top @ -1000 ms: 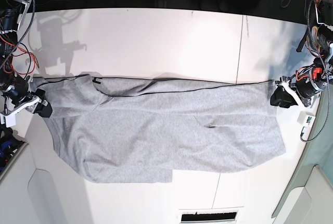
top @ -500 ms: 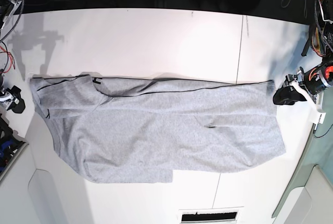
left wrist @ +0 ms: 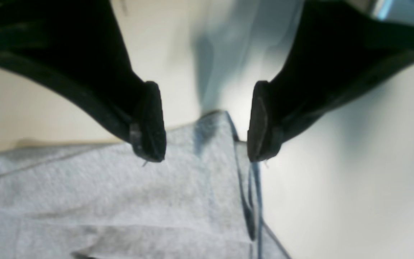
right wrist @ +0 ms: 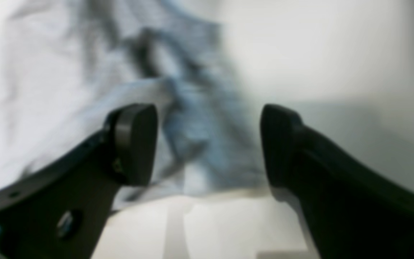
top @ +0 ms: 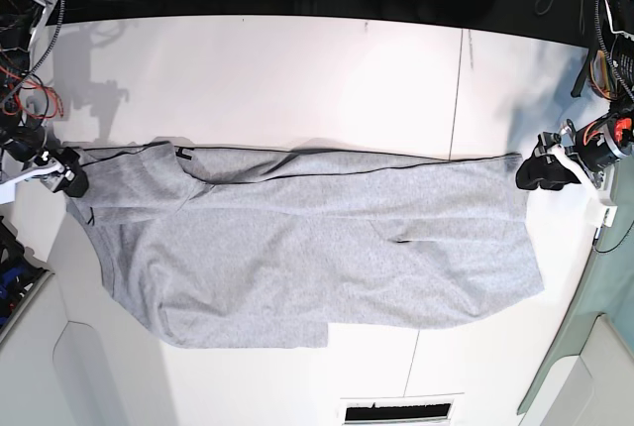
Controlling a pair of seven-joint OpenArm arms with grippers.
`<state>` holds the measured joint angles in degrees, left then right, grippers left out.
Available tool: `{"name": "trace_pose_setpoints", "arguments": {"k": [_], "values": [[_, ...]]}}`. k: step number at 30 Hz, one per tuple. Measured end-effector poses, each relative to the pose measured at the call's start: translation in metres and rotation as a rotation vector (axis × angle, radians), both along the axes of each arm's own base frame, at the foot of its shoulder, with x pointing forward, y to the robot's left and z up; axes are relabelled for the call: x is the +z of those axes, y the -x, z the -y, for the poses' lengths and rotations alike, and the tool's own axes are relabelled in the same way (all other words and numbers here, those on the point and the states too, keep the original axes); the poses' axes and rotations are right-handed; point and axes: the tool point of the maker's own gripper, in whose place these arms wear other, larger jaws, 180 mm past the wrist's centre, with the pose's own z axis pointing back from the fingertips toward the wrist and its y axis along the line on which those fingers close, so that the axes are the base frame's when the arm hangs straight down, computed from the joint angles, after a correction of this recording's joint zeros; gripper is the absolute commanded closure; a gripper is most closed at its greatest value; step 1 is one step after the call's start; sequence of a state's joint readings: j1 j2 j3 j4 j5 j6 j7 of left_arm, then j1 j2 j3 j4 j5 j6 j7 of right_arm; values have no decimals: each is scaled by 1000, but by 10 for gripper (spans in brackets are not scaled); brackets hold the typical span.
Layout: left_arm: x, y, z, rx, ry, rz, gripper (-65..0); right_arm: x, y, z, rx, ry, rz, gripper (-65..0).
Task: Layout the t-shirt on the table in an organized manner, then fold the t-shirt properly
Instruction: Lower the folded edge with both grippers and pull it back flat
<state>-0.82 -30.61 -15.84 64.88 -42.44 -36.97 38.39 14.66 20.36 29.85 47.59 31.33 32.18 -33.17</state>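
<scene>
The light grey t-shirt (top: 317, 248) lies spread out flat across the white table (top: 297, 79), long side left to right, no lettering showing. My left gripper (top: 540, 173) is open at the shirt's upper right corner. In the left wrist view the left gripper (left wrist: 205, 144) has its fingertips apart just above the hemmed corner of the shirt (left wrist: 120, 201), holding nothing. My right gripper (top: 69, 173) is open at the shirt's upper left corner. In the right wrist view the right gripper (right wrist: 207, 147) hovers over the blurred cloth edge (right wrist: 49, 90), empty.
A dark seam line (top: 458, 89) crosses the table right of centre. Pale grey rounded panels sit at the front left (top: 40, 367) and front right (top: 594, 376). A teal-green cloth (top: 619, 287) lies at the right edge. A vent slot (top: 396, 411) is at the front.
My right gripper let go of the left corner, swung out to the left, then came back to that corner. My left gripper drew slightly away and returned. The shirt stayed put.
</scene>
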Motion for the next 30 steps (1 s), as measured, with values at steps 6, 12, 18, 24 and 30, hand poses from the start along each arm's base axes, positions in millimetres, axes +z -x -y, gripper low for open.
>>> {"name": "trace_pose_setpoints", "arguments": {"k": [6, 12, 18, 24, 30], "values": [[-21, 0, -12, 48, -17, -61, -396, 0, -8, -27, 25, -50, 23, -445], [-32, -25, -13, 122, 34, -48, -396, 0, -5, -31, 44, -73, 8, -445], [-38, -37, -2, 115, 84, -59, -395, 1, -6, -33, 45, -87, 12, -445], [-46, -35, 27, 26, 104, -79, -305, 1, -4, -34, 48, -92, 6, -443], [-55, -19, 34, 8, 142, -154, 0, -1, 1, -33, 66, -87, -29, -215]]}}
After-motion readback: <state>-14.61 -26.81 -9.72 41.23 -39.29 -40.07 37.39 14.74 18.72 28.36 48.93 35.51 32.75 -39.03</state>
